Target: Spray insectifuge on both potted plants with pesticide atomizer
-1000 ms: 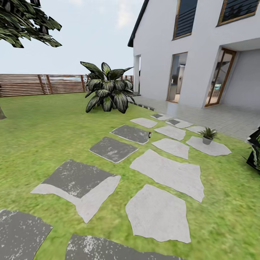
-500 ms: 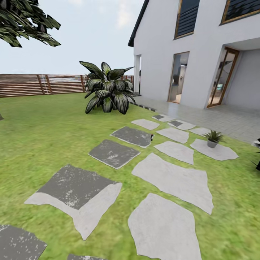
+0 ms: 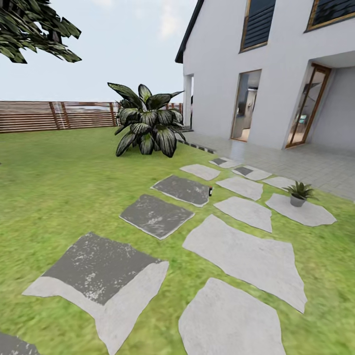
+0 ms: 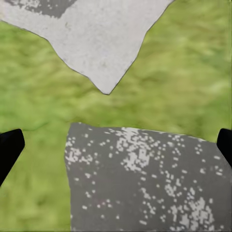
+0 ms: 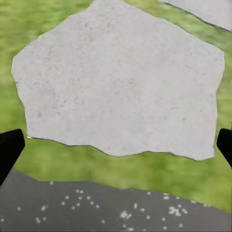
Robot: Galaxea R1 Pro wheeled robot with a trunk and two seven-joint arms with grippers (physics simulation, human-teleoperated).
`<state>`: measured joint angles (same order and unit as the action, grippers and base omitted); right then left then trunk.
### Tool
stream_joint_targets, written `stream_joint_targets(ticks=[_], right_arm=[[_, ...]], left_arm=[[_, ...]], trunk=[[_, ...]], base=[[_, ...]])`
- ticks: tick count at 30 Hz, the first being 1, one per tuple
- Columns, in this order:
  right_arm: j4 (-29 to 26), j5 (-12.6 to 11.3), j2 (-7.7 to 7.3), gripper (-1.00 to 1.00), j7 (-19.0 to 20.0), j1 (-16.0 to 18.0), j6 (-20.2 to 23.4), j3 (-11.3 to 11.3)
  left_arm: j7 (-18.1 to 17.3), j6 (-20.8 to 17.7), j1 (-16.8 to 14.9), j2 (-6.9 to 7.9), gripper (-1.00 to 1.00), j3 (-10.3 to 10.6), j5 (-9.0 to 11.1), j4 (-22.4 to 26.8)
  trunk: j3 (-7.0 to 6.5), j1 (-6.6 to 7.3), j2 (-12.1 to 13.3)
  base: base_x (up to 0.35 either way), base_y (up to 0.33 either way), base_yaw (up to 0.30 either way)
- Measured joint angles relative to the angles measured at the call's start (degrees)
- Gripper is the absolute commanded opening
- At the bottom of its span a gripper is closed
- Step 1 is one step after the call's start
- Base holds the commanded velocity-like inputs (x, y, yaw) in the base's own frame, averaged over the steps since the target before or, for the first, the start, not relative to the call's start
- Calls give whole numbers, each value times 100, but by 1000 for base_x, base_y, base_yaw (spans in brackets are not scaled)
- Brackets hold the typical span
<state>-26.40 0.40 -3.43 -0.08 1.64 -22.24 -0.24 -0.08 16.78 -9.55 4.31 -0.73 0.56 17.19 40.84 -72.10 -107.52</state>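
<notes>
- White two-storey house (image 3: 276,74) with wood-framed glass doors stands ahead right; a brown slatted wooden fence (image 3: 54,116) closes the far edge of the green lawn (image 3: 59,187).
- A path of flat grey stepping stones (image 3: 244,254) runs from the robot's side toward the tiled patio by the house.
- Big dark-leaved bush (image 3: 145,123) sits on the grass at the house corner. Not a target.
- Change over the last second: the whole head view has shifted. Stones and plant slide down and to the right in the picture, and the dark foliage at the right edge drops out of frame. That is camera and base motion; the things themselves lie as they did.
- One small grey-potted plant with pointed green leaves (image 3: 299,193) stands on a pale stone at right, near the patio edge. The second one I cannot place.
- The small dark spray bottle with a pale head, the pesticide atomizer (image 3: 210,192), stands at the right edge of a dark stone mid-path, well apart from the pot. Tiny here, so details are unreadable.
- Left gripper (image 4: 116,145): fingers spread wide at the frame edges, nothing between them, dark speckled stone below.
- Right gripper (image 5: 116,145): same, spread and empty, over a pale stone.
- Judgement: approach phase, pickup not started; the base needs to close on the atomizer before any reach.
</notes>
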Motion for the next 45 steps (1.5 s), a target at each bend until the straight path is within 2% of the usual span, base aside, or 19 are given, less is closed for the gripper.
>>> stream_joint_targets(ticks=[26,45], right_arm=[[-9,-16,8,100,0,0,0,-8],[-9,-9,8,100,0,-2,1,-8]], left_arm=[[0,0,0,0,100,0,0,0],[0,1,-2,-1,100,-5,0,-2]], trunk=[[0,0,0],[0,0,0]], base=[[335,77,-5],[335,77,-257]])
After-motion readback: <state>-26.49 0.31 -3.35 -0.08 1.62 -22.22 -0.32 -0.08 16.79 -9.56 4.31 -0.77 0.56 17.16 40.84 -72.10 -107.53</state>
